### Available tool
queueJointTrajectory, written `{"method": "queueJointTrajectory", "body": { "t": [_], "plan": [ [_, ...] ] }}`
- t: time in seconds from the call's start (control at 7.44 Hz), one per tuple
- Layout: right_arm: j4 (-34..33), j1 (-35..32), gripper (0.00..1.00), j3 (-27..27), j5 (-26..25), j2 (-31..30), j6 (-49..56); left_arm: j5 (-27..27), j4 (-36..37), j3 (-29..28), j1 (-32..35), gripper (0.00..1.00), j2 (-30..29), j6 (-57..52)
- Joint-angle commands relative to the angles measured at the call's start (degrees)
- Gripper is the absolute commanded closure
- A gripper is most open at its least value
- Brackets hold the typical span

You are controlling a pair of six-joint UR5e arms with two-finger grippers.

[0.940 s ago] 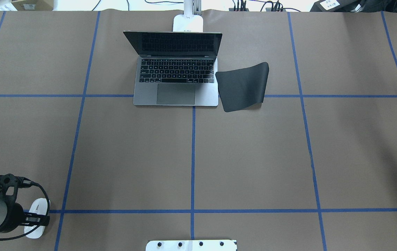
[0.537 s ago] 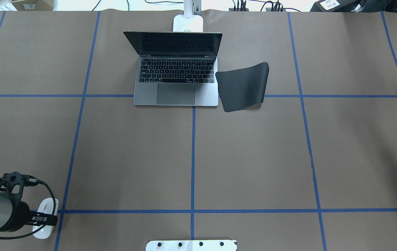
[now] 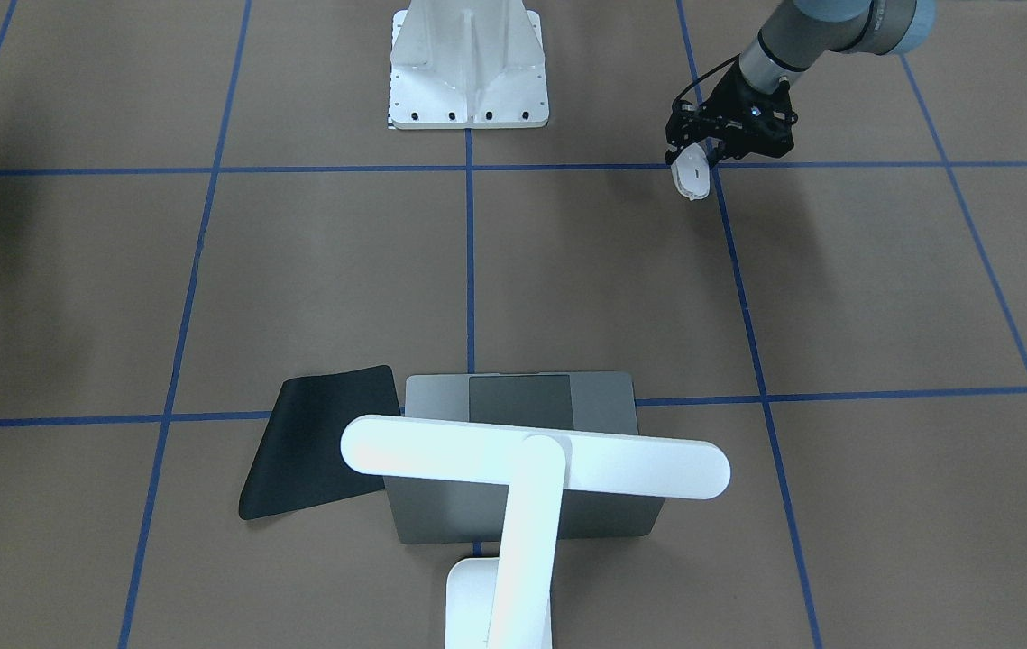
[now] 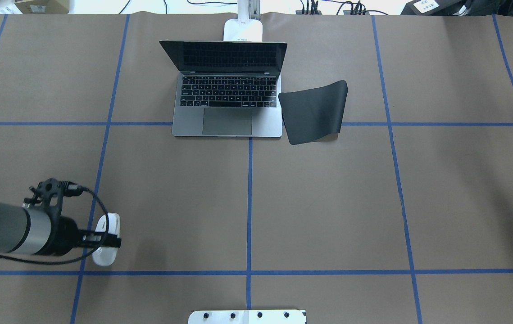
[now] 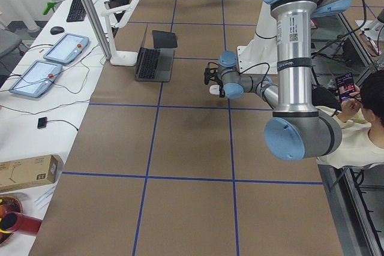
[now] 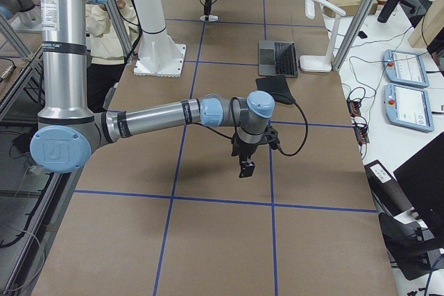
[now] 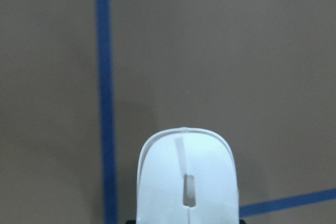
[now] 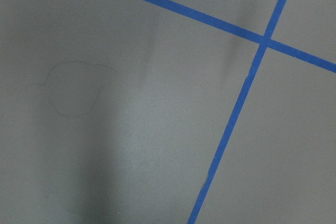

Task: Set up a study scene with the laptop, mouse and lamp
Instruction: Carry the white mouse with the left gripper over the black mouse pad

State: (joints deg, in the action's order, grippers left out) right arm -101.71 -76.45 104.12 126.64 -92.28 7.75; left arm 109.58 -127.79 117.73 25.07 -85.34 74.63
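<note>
My left gripper (image 4: 105,240) is shut on the white mouse (image 4: 108,224) and holds it above the table at the near left; the mouse also shows in the front-facing view (image 3: 692,176) and the left wrist view (image 7: 186,182). The open grey laptop (image 4: 227,103) sits at the far centre. The white lamp (image 3: 531,460) stands behind it, with its bar head over the lid. My right gripper (image 6: 246,164) shows only in the exterior right and left views, hanging over bare table, and I cannot tell whether it is open or shut.
A black mat (image 4: 315,112) lies just right of the laptop. The white ribbed pedestal (image 3: 468,63) stands at the near centre edge. Blue tape lines cross the brown table cover (image 4: 328,202). Monitors and cables lie beyond the far edge.
My left gripper has carried the mouse away from the near left corner, forward and to the right, across the blue tape line.
</note>
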Motion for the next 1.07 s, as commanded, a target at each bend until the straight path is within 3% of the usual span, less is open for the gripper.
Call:
{"method": "queueJointTrajectory", "body": {
  "t": [0.0, 0.27, 0.54, 0.94],
  "plan": [
    [0.2, -0.5, 0.00, -0.1, 0.0, 0.3, -0.1, 0.2, 10.7, -0.1, 4.0, 0.78, -12.3, 0.1],
    [0.1, -0.5, 0.00, -0.2, -0.4, 0.6, -0.1, -0.3, 25.3, -0.9, 5.1, 0.78, -26.0, 0.2],
    [0.3, -0.5, 0.00, -0.1, -2.1, 0.5, 0.0, -3.3, 26.7, -5.5, 5.1, 0.79, -32.2, 0.6],
    [0.4, -0.5, 0.00, 0.6, -3.9, 0.6, 0.5, -6.6, 26.1, -17.4, 4.8, 0.79, -44.3, 5.0]
  ]
}}
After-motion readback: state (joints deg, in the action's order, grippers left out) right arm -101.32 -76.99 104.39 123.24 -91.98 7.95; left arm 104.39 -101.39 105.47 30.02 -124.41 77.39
